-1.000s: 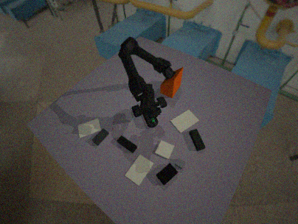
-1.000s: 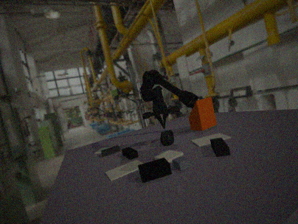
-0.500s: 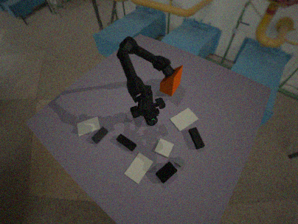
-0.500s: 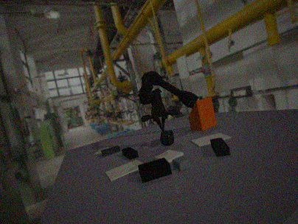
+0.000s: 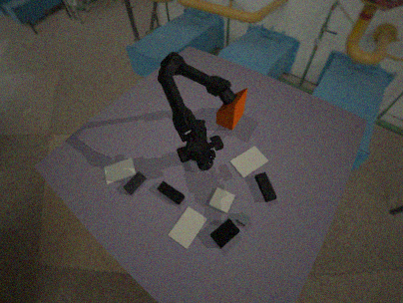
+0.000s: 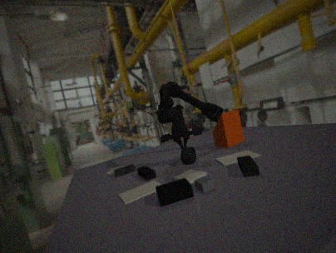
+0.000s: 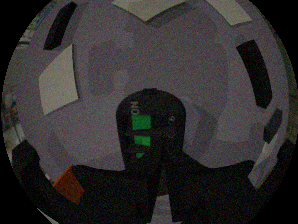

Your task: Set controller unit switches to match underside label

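Hand's [image 5: 201,153] [image 6: 184,147] [image 7: 161,151] clenched on nothing, over the controller unit [image 5: 205,165] [image 6: 189,156] [image 7: 167,105], block [image 5: 231,116] [image 6: 229,131] [image 7: 69,186] at one o'clock from above. Probably light, stiff, skids if poked; I'd grab its long sides, off the rockers [image 7: 141,122].

Dim hall, grey walls [image 6: 266,83]. Yellow pipes [image 5: 219,10] [image 6: 118,54] overhead. Paned windows [image 6: 75,97] at far end. Blue boxes [image 5: 180,40] by bench [image 5: 299,214] [image 6: 249,216] [image 7: 165,50]. Brownish floor [image 5: 100,45].

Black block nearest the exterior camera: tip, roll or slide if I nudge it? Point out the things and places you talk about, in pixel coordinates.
The black block [image 5: 224,232] [image 6: 175,191] would probably slide before tipping, looking low and broad. Its flat faces and straight edges make rolling unlikely.
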Available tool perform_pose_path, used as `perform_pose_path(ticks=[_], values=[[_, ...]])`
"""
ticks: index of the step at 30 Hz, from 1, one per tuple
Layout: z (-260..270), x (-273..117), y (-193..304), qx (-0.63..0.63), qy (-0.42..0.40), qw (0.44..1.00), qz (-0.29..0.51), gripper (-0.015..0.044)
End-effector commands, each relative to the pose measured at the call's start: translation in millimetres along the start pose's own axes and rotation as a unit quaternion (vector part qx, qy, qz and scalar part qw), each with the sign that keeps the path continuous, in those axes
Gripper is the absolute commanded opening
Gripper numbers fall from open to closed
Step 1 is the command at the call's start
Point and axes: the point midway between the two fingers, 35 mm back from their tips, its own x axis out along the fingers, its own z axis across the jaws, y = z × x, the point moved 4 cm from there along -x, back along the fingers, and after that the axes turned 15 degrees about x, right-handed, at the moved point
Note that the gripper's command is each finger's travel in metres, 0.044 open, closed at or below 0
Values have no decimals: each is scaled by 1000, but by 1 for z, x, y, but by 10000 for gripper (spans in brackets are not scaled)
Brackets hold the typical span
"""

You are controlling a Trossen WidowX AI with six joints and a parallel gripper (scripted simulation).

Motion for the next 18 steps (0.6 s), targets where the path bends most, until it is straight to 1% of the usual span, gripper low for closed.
perform_pose_path(ticks=[1, 18], values=[[1, 7, 2, -5, 1, 1000, 3, 0], [1, 5, 1, -2, 0, 1000, 2, 0]])
